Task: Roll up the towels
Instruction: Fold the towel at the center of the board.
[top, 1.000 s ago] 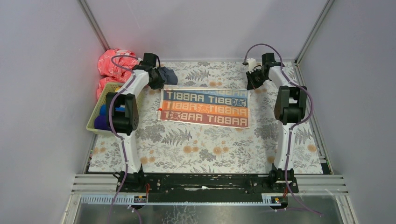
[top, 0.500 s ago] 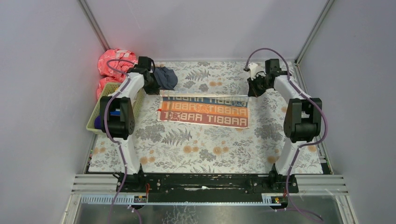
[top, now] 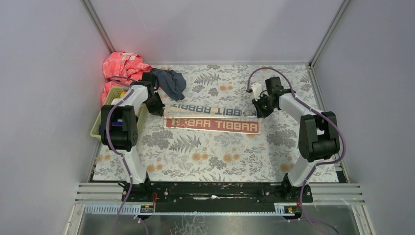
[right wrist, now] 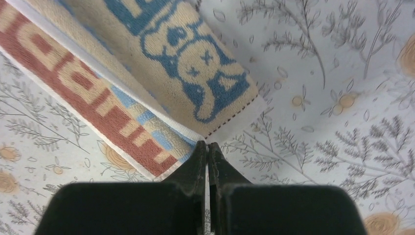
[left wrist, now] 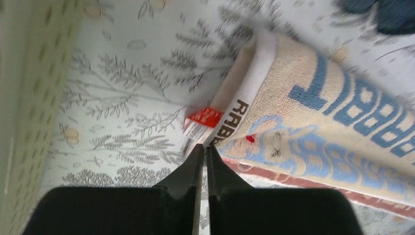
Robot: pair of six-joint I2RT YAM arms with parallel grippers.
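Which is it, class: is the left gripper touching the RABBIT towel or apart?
Touching. The left wrist view shows the left gripper shut, its tips pinching the white hem of the RABBIT towel.

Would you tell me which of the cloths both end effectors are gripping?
The cream towel printed RABBIT, folded over mid-table; the dark blue cloth and pink cloth lie loose at the back-left.

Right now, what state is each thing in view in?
cream RABBIT-printed terry towel: far long edge folded over, not rolled
left gripper: shut on its left corner
right gripper: shut on its right corner
dark grey-blue cloth towel: crumpled, unrolled
yellow-green plastic basket: upright, contents mostly hidden
pink fabric bundle: bunched up
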